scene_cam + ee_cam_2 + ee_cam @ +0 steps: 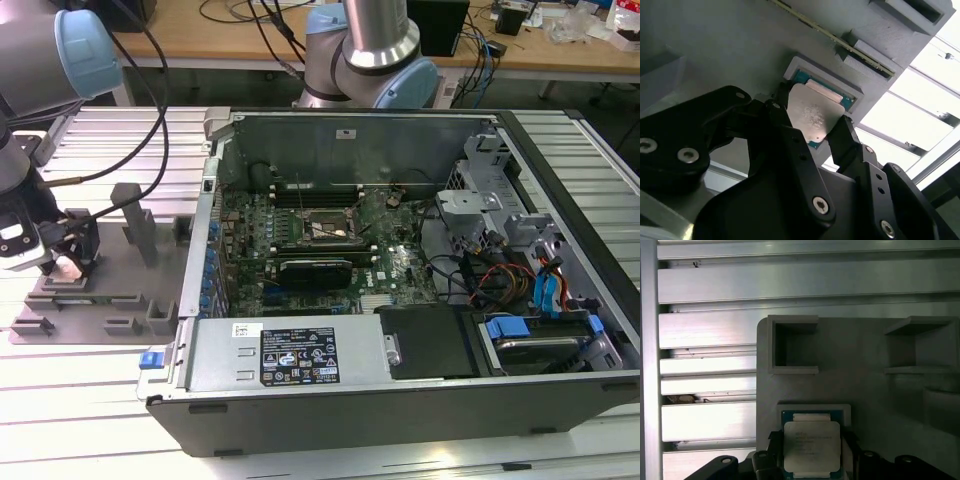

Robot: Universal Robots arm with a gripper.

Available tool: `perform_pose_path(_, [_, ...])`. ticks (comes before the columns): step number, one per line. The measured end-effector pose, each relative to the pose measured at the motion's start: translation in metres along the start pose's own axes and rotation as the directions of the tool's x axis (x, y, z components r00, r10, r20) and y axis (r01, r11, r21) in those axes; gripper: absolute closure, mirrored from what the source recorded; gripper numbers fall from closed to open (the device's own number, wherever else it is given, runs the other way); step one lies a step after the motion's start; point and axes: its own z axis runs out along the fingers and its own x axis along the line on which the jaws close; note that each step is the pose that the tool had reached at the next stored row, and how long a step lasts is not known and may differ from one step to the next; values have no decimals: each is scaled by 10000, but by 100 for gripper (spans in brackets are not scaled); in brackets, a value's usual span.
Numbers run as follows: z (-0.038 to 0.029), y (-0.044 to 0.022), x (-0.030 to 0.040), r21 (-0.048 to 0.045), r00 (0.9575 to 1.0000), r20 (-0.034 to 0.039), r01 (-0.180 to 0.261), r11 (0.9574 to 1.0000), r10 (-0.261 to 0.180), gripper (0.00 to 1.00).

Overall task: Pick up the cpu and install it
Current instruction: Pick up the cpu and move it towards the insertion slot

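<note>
The cpu (815, 112) is a small square chip with a pale silver top and a green rim. It sits at a shallow recess of the grey plastic fixture (110, 295), at the exterior view's left. My gripper (812, 125) hangs over that spot, and its black fingers (845, 137) straddle the chip's two opposite edges. In the first wrist view the cpu (812, 442) lies between the fingertips, with the gripper (812, 455) just in front of the recess's pale frame. In the exterior view the gripper (65, 262) stands low over the fixture. The dark motherboard socket (325, 228) lies inside the open computer case (400, 400).
Upright blocks (135, 220) rise from the fixture close beside the gripper. The case's metal side wall (205, 250) stands between the fixture and the motherboard. Cables (150, 120) run from the arm across the ribbed aluminium table (90, 400). Drive bays and wires fill the case's right side.
</note>
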Motion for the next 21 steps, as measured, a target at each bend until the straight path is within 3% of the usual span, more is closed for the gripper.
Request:
perform_pose_path(6, [-3, 1, -1, -3, 10000, 4, 3, 10000, -3, 45])
perform_pose_path(9, [-44, 2, -1, -2, 10000, 1, 27, 10000, -27, 45])
perform_pose_path(11, [-45, 2, -1, -5, 9995, -11, 304, 9995, -304, 45])
perform_pose_path(14, [-46, 2, 0, -6, 9995, -12, 314, 9995, -314, 45])
perform_pose_path(21, [-180, 7, -3, -5, 9995, -11, 315, 9995, -315, 45])
